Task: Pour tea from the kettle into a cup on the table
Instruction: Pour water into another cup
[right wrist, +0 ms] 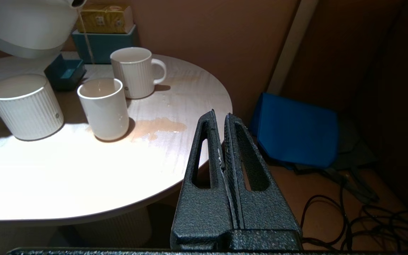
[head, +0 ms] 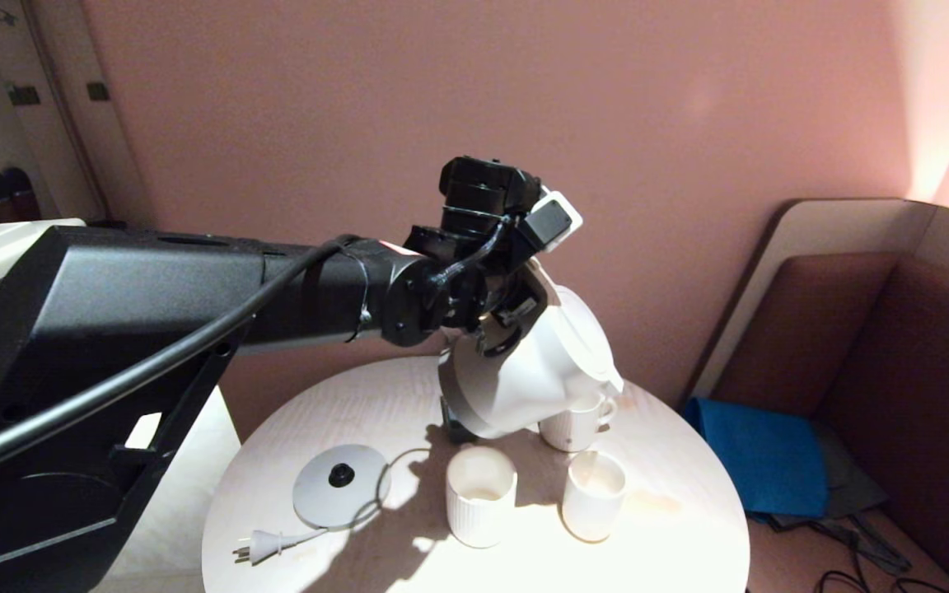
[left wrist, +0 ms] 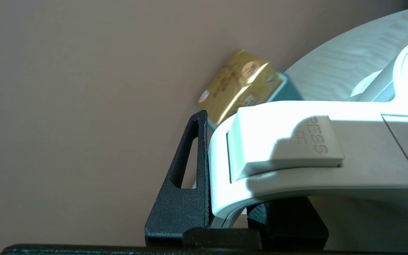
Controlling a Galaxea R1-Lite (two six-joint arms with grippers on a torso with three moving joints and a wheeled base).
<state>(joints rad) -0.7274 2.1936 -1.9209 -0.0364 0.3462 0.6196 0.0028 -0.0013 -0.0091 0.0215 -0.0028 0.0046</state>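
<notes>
The left end effector [left wrist: 225, 212] is clamped on the loop handle of the kettle [head: 536, 371], one black finger [left wrist: 186, 184] showing against the handle's outer side. The kettle hangs tilted above the surface [head: 672, 543], spout down over the cup [right wrist: 103, 106], and a thin thread of tea [right wrist: 87, 46] falls from the spout into it. The cup stands near the surface's right edge, just in front of the handled mug [right wrist: 135, 72]; a wider ribbed cup [right wrist: 25, 106] sits close on its other side. That makes three white vessels, grouped tightly under the kettle. A tea-coloured puddle [right wrist: 158, 127] lies beside the cup toward the rim. Behind the vessels, against the pink wall, are a teal holder [right wrist: 101, 44] with a gold packet [right wrist: 103, 19] and a small teal box [right wrist: 66, 72]. One grey kettle base [head: 338, 486] with its cord and plug [head: 264, 545] occupies the left front; the right front is bare. The right end effector [right wrist: 223, 120] hangs off the surface's right edge, fingers pressed together on nothing, above a blue bag [right wrist: 296, 129] and floor cables [right wrist: 349, 219].
</notes>
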